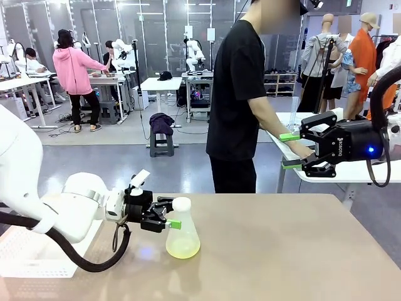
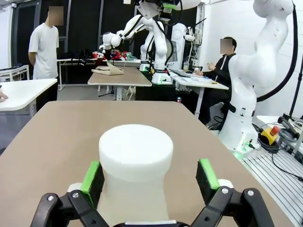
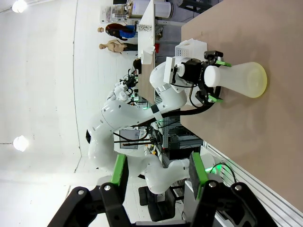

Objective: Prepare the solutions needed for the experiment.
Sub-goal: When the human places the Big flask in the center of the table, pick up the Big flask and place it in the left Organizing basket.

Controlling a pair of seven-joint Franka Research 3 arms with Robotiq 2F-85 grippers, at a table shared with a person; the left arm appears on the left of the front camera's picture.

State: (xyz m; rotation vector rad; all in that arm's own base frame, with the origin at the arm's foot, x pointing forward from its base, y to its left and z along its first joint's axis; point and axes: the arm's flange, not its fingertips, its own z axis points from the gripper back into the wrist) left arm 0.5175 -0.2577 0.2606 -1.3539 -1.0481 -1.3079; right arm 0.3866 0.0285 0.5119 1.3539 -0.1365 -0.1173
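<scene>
Solutions (image 1: 182, 249): pale yellow liquid, shallow layer at the bottom of a whitish conical flask (image 1: 182, 231) standing upright on the tan table (image 1: 301, 251), left of center on the robot's side. Left gripper (image 1: 169, 218) is right at the flask's neck w/ jaws spread wide; in the wrist cam the green pads (image 2: 91, 177) sit on either side of the neck w/ gaps showing, so not clamped afaict. Right gripper (image 1: 289, 150) hangs up in the air over the far right, well away from the flask, jaws apart, nothing between them. Person (image 1: 241, 94) in a black tee stands at the far side, hand (image 1: 305, 150) over the white table behind, well away from that gripper.
</scene>
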